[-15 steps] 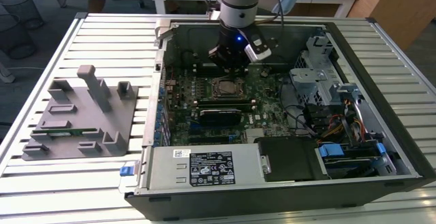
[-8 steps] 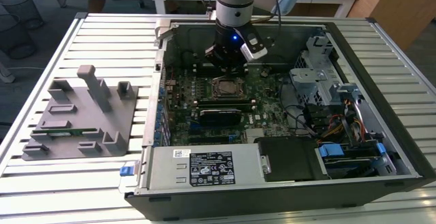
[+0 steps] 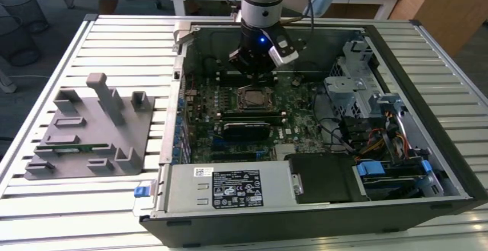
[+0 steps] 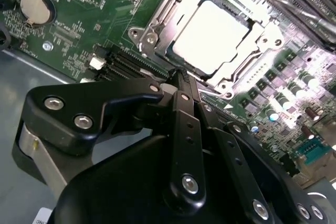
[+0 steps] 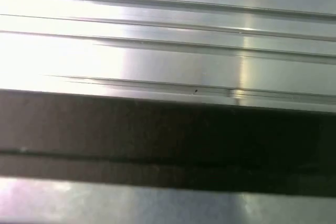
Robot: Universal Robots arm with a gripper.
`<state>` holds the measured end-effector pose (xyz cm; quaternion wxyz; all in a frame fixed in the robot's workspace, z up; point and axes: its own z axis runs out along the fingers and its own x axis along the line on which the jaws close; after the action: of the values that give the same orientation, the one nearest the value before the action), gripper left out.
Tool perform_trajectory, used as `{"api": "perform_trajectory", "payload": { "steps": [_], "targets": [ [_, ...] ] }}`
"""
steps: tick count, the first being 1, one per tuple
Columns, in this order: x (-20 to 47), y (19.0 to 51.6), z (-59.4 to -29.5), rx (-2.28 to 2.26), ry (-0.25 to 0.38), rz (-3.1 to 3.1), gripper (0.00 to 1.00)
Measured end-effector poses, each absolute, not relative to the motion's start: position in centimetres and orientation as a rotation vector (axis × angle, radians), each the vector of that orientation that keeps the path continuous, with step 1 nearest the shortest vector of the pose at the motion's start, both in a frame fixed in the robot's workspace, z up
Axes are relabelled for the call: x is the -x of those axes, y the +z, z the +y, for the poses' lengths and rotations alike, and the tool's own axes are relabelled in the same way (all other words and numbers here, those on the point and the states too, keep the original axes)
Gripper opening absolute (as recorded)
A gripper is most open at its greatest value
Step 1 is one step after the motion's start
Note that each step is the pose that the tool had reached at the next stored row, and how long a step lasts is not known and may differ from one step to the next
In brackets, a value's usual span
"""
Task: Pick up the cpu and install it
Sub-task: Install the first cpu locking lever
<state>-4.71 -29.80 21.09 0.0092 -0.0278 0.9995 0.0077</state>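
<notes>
The cpu is a shiny silver square lying flat inside the socket frame on the green motherboard. In the exterior view the cpu sits in the middle of the open computer case. My gripper hangs just above the socket's far edge. In the second wrist view the black fingers meet at a point, so the gripper is shut with nothing in it, beside the socket's edge and apart from the chip.
A grey holder with a green memory stick lies on the slatted table at the exterior view's left. Power supply, drive cage and cables crowd the case. A coin battery sits on the board.
</notes>
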Motion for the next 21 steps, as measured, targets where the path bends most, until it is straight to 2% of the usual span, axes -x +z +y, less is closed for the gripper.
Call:
{"api": "perform_trajectory", "payload": {
  "steps": [5, 10, 21],
  "targets": [
    [4.71, 21.11, -29.53, 0.091, 0.038, 3.122, 0.11],
    [4.69, 21.11, -29.50, 0.095, 0.090, 3.119, 0.11],
    [4.07, 21.11, -29.51, 0.095, 0.091, 3.119, 0.11]
  ]
}}
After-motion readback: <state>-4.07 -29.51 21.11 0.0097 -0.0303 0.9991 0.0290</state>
